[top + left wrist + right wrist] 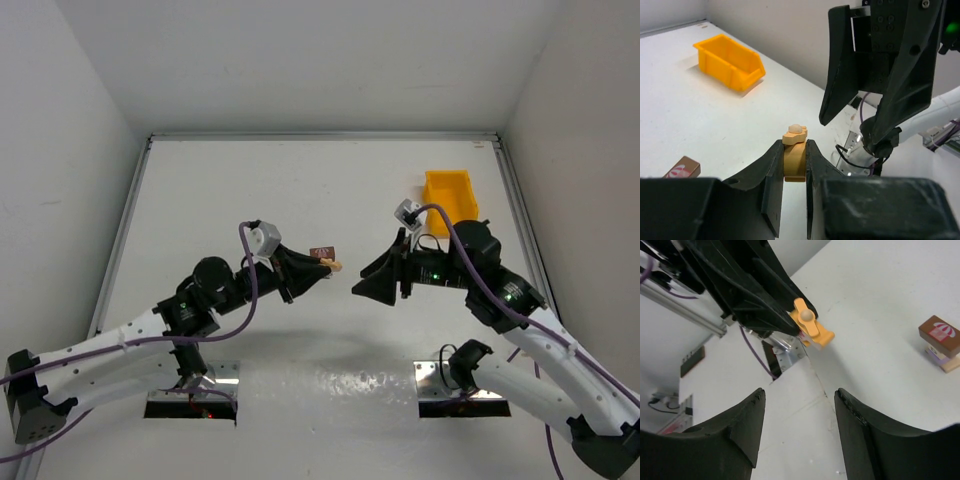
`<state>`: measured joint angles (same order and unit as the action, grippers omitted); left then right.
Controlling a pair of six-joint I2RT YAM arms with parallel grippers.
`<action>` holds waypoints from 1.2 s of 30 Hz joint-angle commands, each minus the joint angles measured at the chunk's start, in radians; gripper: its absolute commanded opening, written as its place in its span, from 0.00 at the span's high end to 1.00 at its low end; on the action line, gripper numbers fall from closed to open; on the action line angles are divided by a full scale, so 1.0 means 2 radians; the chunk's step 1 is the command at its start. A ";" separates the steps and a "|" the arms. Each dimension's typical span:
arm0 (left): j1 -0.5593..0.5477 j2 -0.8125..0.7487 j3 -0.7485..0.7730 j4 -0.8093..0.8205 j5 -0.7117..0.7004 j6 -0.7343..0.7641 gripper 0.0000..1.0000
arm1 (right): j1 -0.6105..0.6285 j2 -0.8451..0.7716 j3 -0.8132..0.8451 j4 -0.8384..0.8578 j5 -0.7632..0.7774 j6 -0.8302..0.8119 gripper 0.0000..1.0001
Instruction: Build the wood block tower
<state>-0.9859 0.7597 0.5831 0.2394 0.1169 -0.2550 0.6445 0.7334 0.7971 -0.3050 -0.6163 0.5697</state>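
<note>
White desk [715, 120]. Clenched in left claw [794, 146], lower centre: tan block [795, 160], likely light, stiff, slick; best pinched on flat sides. Opposite, right claw [799, 392] released. At right edge, brown block [939, 334] stacked.

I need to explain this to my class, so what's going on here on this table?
Two robot arms are building a block tower. The left pincer is shut on a tan wooden piece with a rounded knob. It holds the piece above the white table, facing the right pincer, which is open and holds nothing. On the table nearby, a brown block sits on a pale block, so the tower is two high. The yellow bin stands apart, farther back on the right.
</note>
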 commanded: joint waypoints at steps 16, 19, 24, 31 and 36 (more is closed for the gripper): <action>0.005 -0.062 -0.053 0.071 0.034 -0.055 1.00 | 0.001 0.044 -0.030 0.149 -0.015 -0.149 0.43; 0.012 -0.055 -0.052 0.080 0.052 -0.054 1.00 | -0.012 0.060 -0.030 0.194 -0.034 -0.152 0.35; 0.019 -0.042 -0.050 0.086 0.057 -0.052 1.00 | -0.028 0.085 -0.027 0.229 -0.111 -0.135 0.35; 0.027 -0.012 -0.043 0.100 0.054 -0.060 1.00 | -0.028 0.106 -0.034 0.260 -0.169 -0.100 0.38; 0.028 -0.008 -0.032 0.096 0.041 -0.060 1.00 | -0.027 0.071 -0.033 0.214 -0.138 -0.140 0.44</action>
<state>-0.9405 0.7521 0.4763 0.3771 0.2173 -0.3691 0.5869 0.9253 0.7261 0.1081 -0.8745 0.3313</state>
